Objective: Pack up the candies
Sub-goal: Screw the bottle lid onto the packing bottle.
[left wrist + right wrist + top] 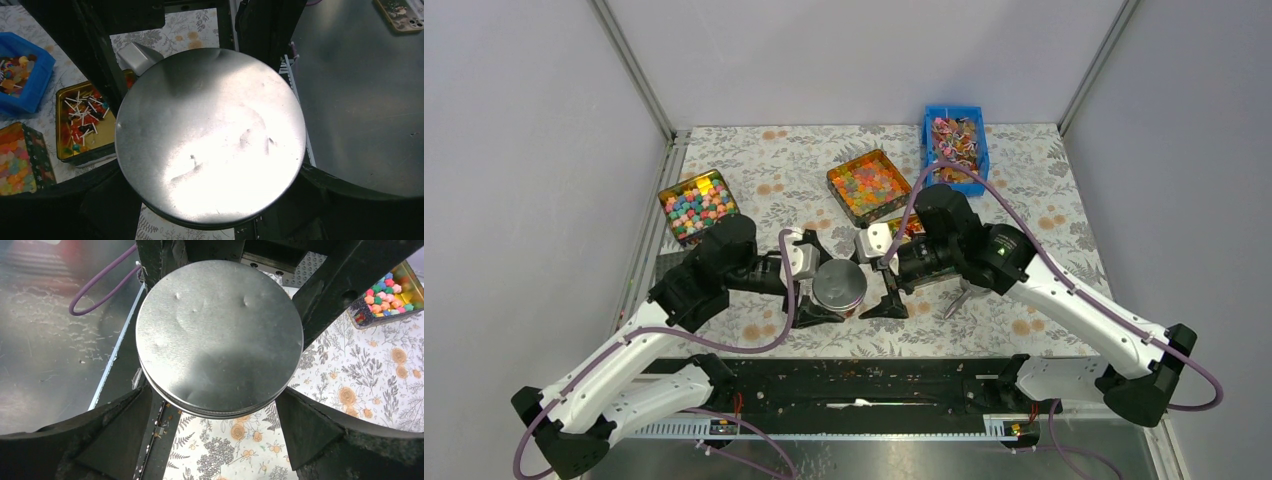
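Note:
The candies, small red, orange and white wrapped sweets with thin pale ends, fill the blue bin (955, 140) at the back; it also shows in the left wrist view (20, 75). More of them lie in a gold tin (82, 125), mostly hidden under my right arm in the top view (911, 226). A round metal tin with its lid on (839, 285) is held in the air between both grippers. My left gripper (829, 282) (210, 171) has its fingers on both sides of the tin, against its rim. My right gripper (869, 285) (214, 389) is spread wide, its fingertips just at the lid's (220, 337) near edge.
A tin of pink-blue-yellow cube sweets (698, 205) stands at the back left. A tin of orange-yellow-green pieces (869, 186) stands at the back centre. A small metal tool (957, 298) lies right of the round tin. The black rail (854, 385) runs along the near edge.

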Tool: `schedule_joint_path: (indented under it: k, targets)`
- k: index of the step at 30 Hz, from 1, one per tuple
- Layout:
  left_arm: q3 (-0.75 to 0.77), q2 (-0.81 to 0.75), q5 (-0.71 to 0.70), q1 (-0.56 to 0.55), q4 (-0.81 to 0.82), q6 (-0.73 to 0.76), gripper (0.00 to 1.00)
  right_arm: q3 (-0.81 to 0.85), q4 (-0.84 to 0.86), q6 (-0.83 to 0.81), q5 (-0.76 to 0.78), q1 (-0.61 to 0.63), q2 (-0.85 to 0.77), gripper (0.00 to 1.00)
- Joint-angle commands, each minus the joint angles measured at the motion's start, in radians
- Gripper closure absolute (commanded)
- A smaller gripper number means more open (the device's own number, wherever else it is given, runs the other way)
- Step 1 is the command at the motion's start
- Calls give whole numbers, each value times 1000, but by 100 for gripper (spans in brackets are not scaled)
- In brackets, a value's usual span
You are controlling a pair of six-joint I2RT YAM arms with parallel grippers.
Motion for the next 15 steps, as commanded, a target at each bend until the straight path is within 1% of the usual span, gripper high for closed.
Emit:
schedule_joint_path:
  k: [1,8,12,15]
  targets:
    - [66,-12,-22,-2,9,106,44,21,-35,44,59,9,-31,0]
    - [63,-19,-31,-2,-61,154,45,86,-46,73,152,9,-60,0]
    - [62,-21,-30,-3,-87,167,45,178,-144,38,166,9,-34,0]
    - [62,-21,-29,-2,-102,176,46,239,-188,15,147,9,-11,1]
